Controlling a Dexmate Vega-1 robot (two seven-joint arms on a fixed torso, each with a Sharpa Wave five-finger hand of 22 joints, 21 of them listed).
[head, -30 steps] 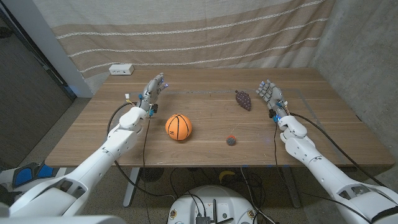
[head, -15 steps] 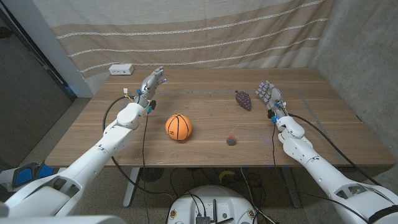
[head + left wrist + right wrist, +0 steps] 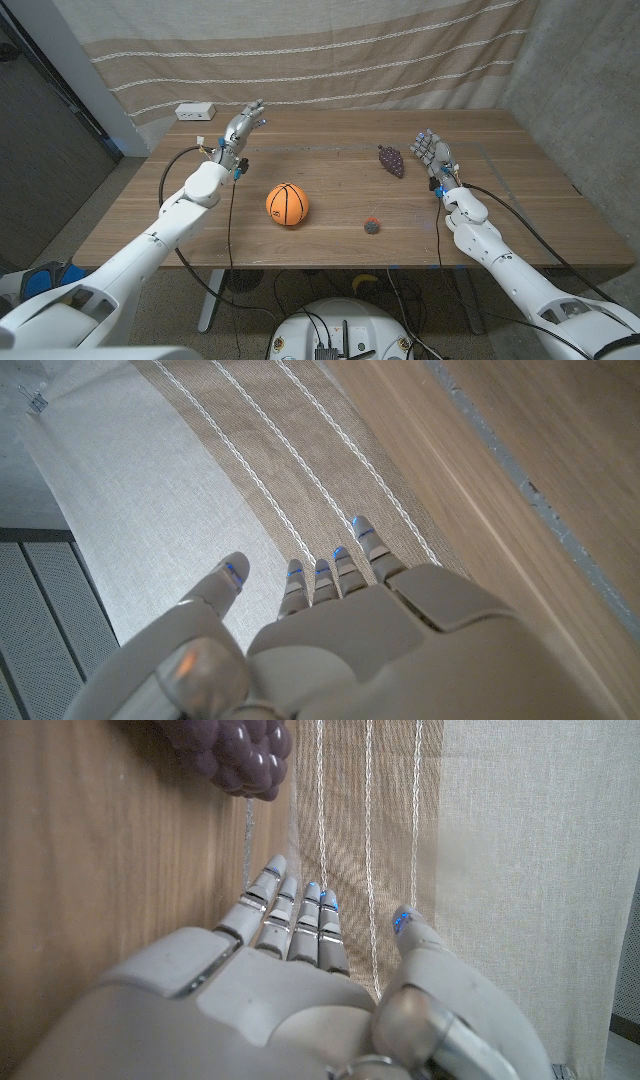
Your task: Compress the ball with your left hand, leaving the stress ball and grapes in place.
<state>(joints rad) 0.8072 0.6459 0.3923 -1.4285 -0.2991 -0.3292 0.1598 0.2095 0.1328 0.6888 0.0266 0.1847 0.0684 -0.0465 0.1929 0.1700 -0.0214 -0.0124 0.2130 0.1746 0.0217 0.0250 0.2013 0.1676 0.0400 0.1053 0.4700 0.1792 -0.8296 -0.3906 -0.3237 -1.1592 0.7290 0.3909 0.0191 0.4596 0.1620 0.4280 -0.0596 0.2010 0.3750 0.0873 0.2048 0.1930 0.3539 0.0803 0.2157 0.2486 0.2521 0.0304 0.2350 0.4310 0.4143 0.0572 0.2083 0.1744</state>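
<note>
Three small things are sitting on the wooden surface (image 3: 480, 215): an orange ball (image 3: 287, 203) patterned like a basketball near the middle, a little grey stress ball (image 3: 372, 226) nearer the front edge and to its right, and a dark purple bunch of grapes (image 3: 391, 160) farther back on the right. All three are lying well apart from one another.

The left hand (image 3: 240, 134) is hovering behind and to the left of the ball, released, fingers spread and grasping nothing. The right hand (image 3: 432, 155) is waiting just beside the grapes, fingers apart, also empty.

Judging by its look, the ball is likely light and somewhat yielding, with a pebbled skin and black seams that should be giving the fingers decent grip. Being round, it may be inclined to roll away under an off-centre press, so wrapping it from above, thumb on one side and fingers on the other across its widest part, seems the safest hold. The surface is showing a smooth grain, offering little to stop a rolling ball. The grapes are looking glossy and knobbly; behind the surface a striped beige curtain (image 3: 300, 50) is hanging.
</note>
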